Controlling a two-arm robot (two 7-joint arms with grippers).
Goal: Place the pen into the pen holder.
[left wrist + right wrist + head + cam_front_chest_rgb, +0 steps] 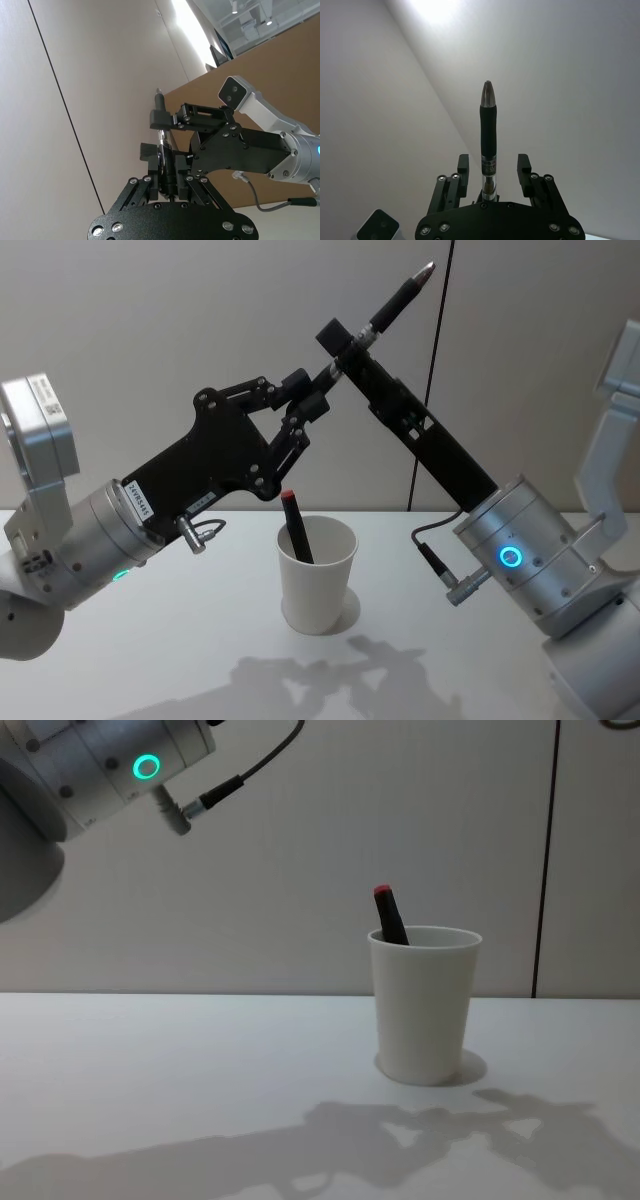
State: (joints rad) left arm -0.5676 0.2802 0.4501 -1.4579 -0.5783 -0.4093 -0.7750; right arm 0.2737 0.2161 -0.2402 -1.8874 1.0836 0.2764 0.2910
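- The left gripper [322, 392] is raised above the white desk [150, 640], its black fingers [161, 172] clamped on the lower barrel of the black pen with a silver tip [395, 302].
- The plain white tapered paper cup [317, 575] stands on the desk below both grippers, with a black marker with a red cap [296, 527] leaning inside it.
- The right gripper [492, 172] sits around the same pen, fingers [522, 167] apart on either side; the pen points up and away, well above the cup.
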